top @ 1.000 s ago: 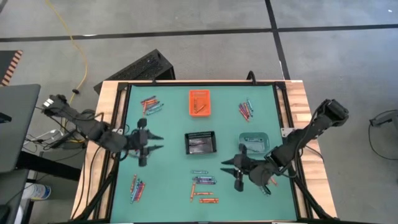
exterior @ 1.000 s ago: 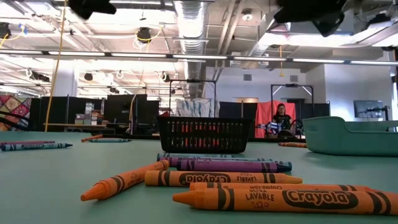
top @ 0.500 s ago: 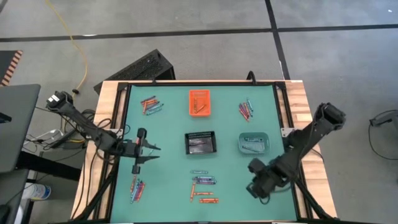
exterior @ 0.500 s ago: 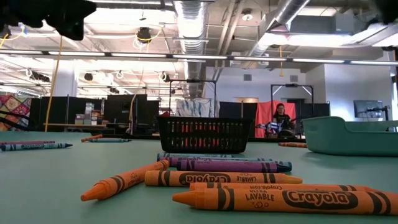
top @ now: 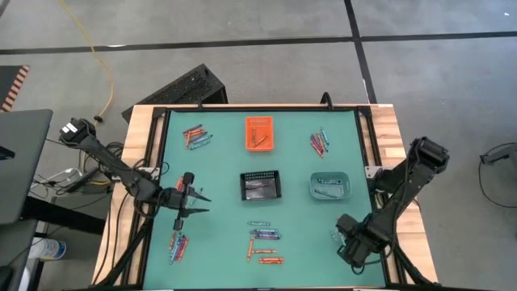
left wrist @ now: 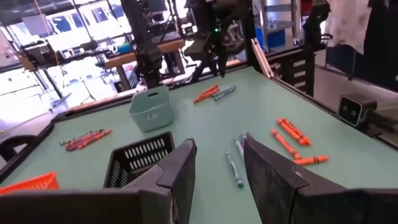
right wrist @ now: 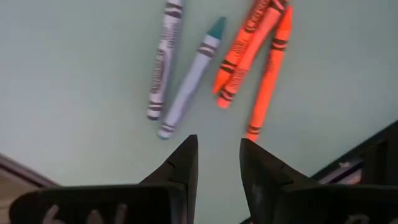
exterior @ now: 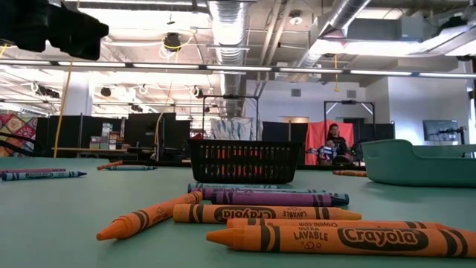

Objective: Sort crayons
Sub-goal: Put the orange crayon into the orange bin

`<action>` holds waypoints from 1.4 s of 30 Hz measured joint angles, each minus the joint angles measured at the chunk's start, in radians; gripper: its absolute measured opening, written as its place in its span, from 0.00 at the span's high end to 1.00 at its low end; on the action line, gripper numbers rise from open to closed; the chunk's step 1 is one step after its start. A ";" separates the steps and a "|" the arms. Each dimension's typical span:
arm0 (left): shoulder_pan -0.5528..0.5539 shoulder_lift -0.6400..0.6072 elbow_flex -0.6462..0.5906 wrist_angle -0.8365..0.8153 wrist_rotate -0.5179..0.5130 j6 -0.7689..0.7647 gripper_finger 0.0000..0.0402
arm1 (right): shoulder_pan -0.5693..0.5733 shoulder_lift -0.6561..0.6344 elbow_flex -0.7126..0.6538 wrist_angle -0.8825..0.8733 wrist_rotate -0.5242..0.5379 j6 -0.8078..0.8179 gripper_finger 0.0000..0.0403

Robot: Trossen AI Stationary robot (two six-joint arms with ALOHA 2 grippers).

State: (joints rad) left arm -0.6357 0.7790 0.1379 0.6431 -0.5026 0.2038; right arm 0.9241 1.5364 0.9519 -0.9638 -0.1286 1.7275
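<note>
Hovering over green table [top: 226, 234], left gripper [top: 199, 204] and right gripper [right wrist: 214, 165] both part open, empty, black basket [top: 261, 186] centre, crayons [top: 265, 246] scattered in clusters around it, some under right gripper.

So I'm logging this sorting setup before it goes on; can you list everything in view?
crayons: many, orange, teal and purple, in loose groups around the table
orange bin: one, far middle
black mesh bin: one, centre
teal bin: one, right of the mesh bin
table: one, green top
person: one, far back in the room
left gripper: open, empty, over the left side
right gripper: open, empty, above crayons near the right corner
</note>
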 joint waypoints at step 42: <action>0.000 0.000 0.000 -0.058 -0.001 -0.025 0.68 | -0.004 -0.009 -0.194 0.122 -0.052 -0.130 0.98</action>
State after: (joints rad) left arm -0.6353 0.7789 0.1383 0.5851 -0.5041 0.1786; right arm 0.9197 1.5269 0.7576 -0.8418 -0.1805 1.5971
